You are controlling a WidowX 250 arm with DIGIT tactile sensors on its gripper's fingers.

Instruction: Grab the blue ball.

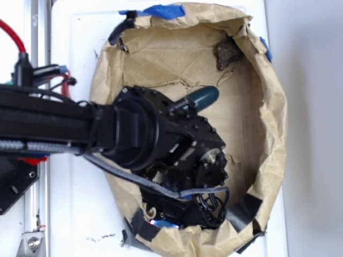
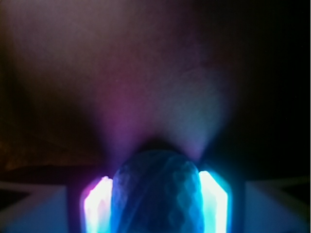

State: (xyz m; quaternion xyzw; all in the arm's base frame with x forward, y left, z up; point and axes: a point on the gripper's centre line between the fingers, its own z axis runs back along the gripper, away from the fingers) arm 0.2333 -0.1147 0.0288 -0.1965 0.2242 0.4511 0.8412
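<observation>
The gripper (image 2: 156, 199) is closed around the blue ball (image 2: 158, 191): in the wrist view the ball fills the gap between the two fingers (image 2: 99, 204), which glow bright at its left and right flanks and press against it. The ball's surface shows a dimpled, textured pattern, lit blue, and it sits at 6 o'clock in that view, with dark, blurred purple-brown ground behind it.

In the exterior view the black arm (image 1: 64, 128) reaches in from 9 o'clock over a crumpled brown paper bag (image 1: 268, 139), opened flat into a shallow nest on a white table (image 1: 80, 203). The wrist and gripper body hang over the bag's 6 o'clock part and hide the ball, so its place on the paper cannot be read there. A dark-green cucumber-shaped toy (image 1: 206, 97) pokes out from behind the arm near the bag's middle. A brownish lump (image 1: 228, 53) lies at 1 o'clock inside the bag. Blue tape (image 1: 163, 10) holds the rim at 12 o'clock, and black tape (image 1: 244, 210) sits at 5 o'clock.
</observation>
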